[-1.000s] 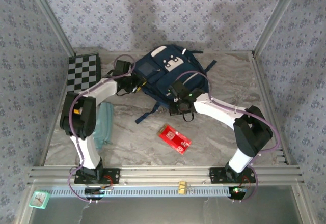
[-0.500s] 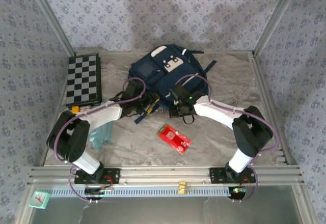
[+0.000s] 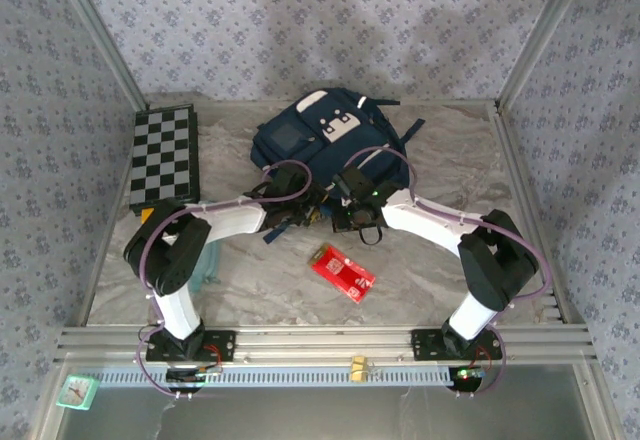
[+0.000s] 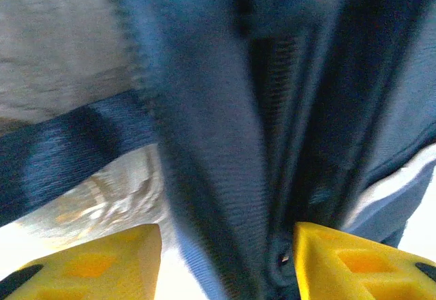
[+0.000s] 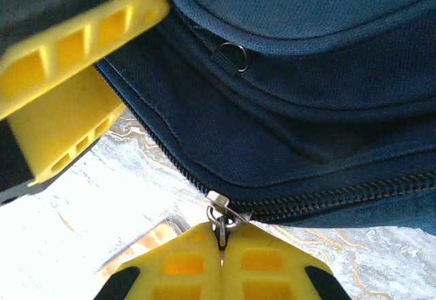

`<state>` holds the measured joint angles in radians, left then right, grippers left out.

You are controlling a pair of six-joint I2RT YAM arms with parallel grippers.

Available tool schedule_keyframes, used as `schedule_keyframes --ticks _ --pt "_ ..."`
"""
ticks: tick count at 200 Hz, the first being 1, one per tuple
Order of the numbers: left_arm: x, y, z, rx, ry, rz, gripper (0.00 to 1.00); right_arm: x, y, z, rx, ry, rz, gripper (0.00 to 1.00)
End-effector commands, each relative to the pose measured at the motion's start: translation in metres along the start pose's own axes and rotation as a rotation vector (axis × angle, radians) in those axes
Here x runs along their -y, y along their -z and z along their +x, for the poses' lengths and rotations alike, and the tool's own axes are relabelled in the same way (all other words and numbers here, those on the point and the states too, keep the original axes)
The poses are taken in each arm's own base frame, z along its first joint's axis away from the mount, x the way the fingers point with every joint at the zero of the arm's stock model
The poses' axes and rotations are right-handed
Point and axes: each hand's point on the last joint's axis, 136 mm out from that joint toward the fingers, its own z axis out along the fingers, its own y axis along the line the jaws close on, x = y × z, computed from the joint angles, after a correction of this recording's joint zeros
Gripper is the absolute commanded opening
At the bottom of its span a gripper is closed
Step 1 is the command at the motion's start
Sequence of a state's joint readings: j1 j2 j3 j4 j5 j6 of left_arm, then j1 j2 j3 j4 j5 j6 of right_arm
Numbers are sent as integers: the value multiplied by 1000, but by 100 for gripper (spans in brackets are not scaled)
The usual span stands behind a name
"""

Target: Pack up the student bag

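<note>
Flat at far centre of grey marbled table (image 3: 430, 260): large navy blue fabric backpack (image 3: 300, 140). Clamped on its small metal zipper pull (image 5: 219, 213): right gripper (image 5: 221, 249). Parted, astride fabric fold: left gripper (image 4: 225, 259).

One student bag (image 3: 300, 140) lies at upper centre. One checkerboard (image 3: 163, 155) sits upper left, one red packet (image 3: 342, 273) lower centre, one pale teal item (image 3: 209, 263) left.

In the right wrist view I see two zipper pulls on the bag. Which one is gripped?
The lower pull, on the long zipper, is pinched in the shut right gripper. The ring pull above it lies free.
</note>
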<state>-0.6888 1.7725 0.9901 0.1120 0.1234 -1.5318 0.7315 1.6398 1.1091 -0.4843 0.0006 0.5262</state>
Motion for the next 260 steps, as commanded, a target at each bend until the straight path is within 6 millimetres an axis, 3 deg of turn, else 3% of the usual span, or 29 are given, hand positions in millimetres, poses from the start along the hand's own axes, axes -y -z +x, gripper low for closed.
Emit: schedule_keyframes --ticks 1,61,84,109,130,155,183,208,239,260 --pt "35 -1 -1 51 -47 65 46 0 6 7 -13 12 2 0" --pt "25 -3 -12 73 -61 30 7 15 14 10 -30 1 76 0" --pt "24 3 -18 86 -75 25 0 24 20 19 -63 -1 113 0" --pt "26 16 -28 98 -121 20 0 40 28 31 -97 -16 147 0" --pt "27 29 -44 99 -197 3 0 65 34 42 -125 -23 207 0" --pt "23 38 -62 73 -247 -19 0 80 36 39 -114 -43 171 0" --pt "29 43 -72 77 -247 11 0 52 22 21 -88 47 35 0" --pt "32 44 -72 76 -245 16 0 41 4 4 -76 94 -14 0" --pt "33 45 -71 71 -248 18 0 32 -9 -1 -75 148 -48 0" --pt "34 44 -70 67 -246 20 0 37 -13 0 -72 149 -24 7"
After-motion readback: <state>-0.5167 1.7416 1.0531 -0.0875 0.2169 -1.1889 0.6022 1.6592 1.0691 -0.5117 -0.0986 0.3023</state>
